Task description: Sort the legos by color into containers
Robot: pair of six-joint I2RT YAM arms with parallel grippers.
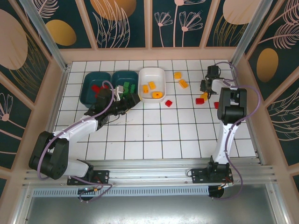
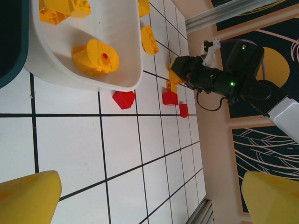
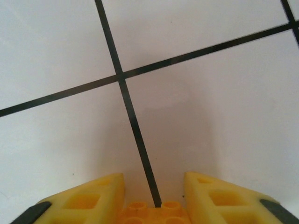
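orange-yellow brick [image 3: 152, 213] in right claw [image 3: 153, 186] cut off at bottom edge, white tray [image 2: 128, 70] cropped at top

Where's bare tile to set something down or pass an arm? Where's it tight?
Free: the near-centre tiles, from the red brick forward to the rail. Crowded: loose legos from the white tray across to the right gripper, shut on an orange brick; left gripper, open, crowds that tray's front-left corner.

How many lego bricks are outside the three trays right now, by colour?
Red bricks: 3
Orange-yellow bricks: 3, one of them between the fingers of the right gripper
Total: 6
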